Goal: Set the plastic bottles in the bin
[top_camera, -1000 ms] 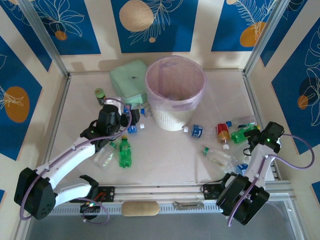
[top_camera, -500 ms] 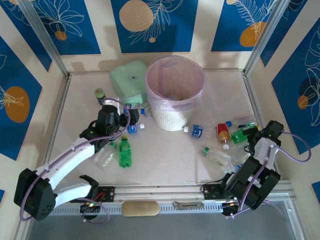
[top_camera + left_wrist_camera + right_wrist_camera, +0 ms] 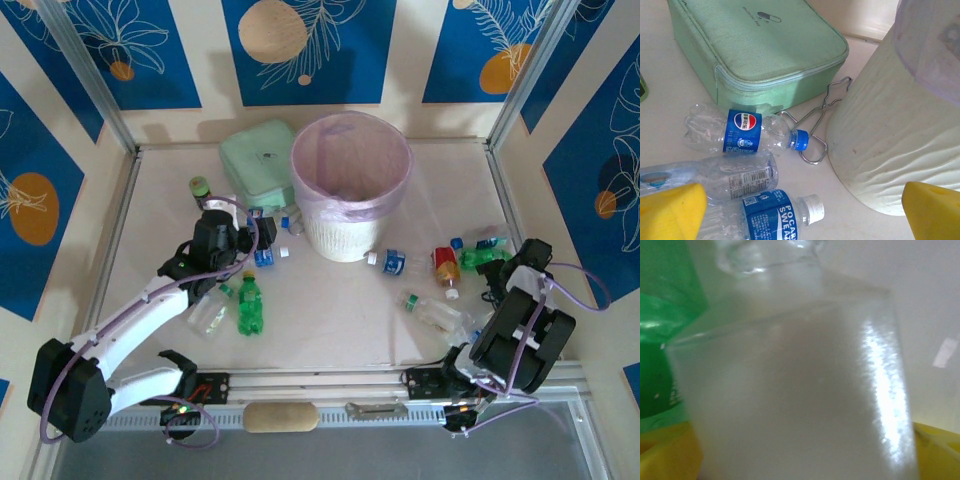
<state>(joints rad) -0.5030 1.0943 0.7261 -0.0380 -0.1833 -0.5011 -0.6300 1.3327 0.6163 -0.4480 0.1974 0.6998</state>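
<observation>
- Closing the right gripper (image 3: pixel 805 455) on the clear plastic bottle (image 3: pixel 800 390) is, I judge, the step in hand. Its jaws stand spread either side of the body, and I cannot tell whether the yellow pads (image 3: pixel 670 455) touch it.
- Squeezing gently suits such thin plastic; leave the green plastic bottle (image 3: pixel 665 315) just beside it out of the pinch.
- Lifting high enough to pass the rim of the round white woven bin (image 3: pixel 340 235), well apart leftward, matters.
- Holding the left gripper (image 3: pixel 802 212), jaws wide and empty over blue-labelled clear bottles (image 3: pixel 740 131) beside the bin, avoids clashes.
</observation>
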